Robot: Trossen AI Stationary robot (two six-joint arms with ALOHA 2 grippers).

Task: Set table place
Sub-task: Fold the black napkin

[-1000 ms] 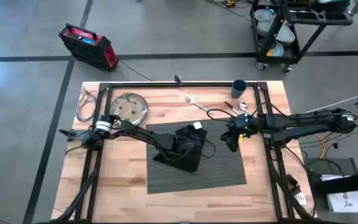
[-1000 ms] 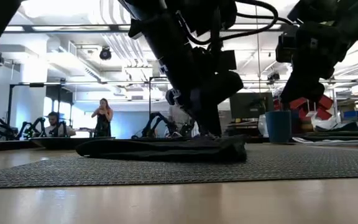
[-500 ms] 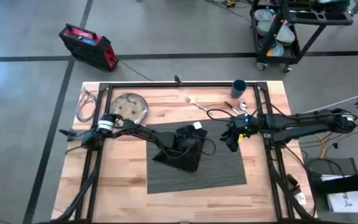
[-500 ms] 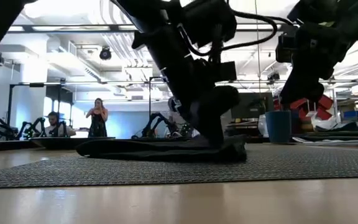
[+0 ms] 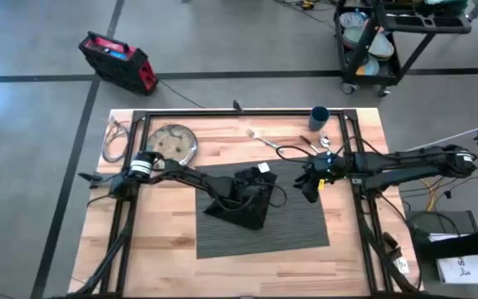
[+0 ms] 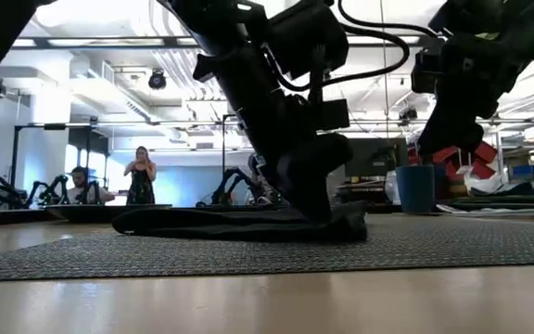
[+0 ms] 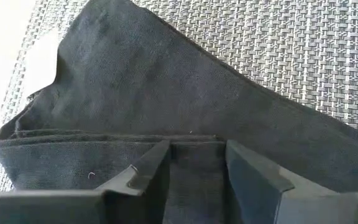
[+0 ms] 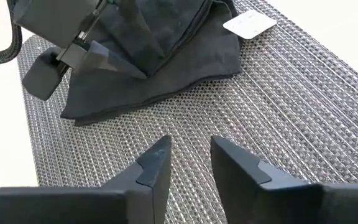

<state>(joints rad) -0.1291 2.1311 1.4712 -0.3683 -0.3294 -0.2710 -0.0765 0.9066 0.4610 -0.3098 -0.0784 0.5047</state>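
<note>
The black cloth napkin (image 5: 243, 202) lies folded on the dark grey ribbed placemat (image 5: 289, 224), left of the mat's middle. My left gripper (image 7: 197, 158) is down on the napkin, open, with cloth showing flat between its fingers. My right gripper (image 8: 188, 158) hangs open above the placemat's right part (image 8: 278, 106), touching nothing. The round silvery plate (image 5: 173, 143) sits at the far left of the table. The fork (image 5: 262, 138), the other cutlery (image 5: 322, 143) and the dark blue cup (image 5: 319, 116) lie at the far right. My left gripper sets its two fingertips (image 7: 145, 171) on the napkin's top layers, beside a folded edge (image 7: 104, 138). The fingers come slanting down from the table's left. The cloth between them lies flat, and I see no fold pinched. The napkin rests flat on the placemat.
The napkin's white label (image 8: 248, 23) lies on the mat near its far edge. Black metal rails (image 5: 247, 114) frame the wooden tabletop. A coil of cable (image 5: 116, 137) lies at the far left corner. People stand in the room behind.
My left gripper has shifted a little toward the table's left while staying down on the napkin. The napkin has kept its place on the placemat.
</note>
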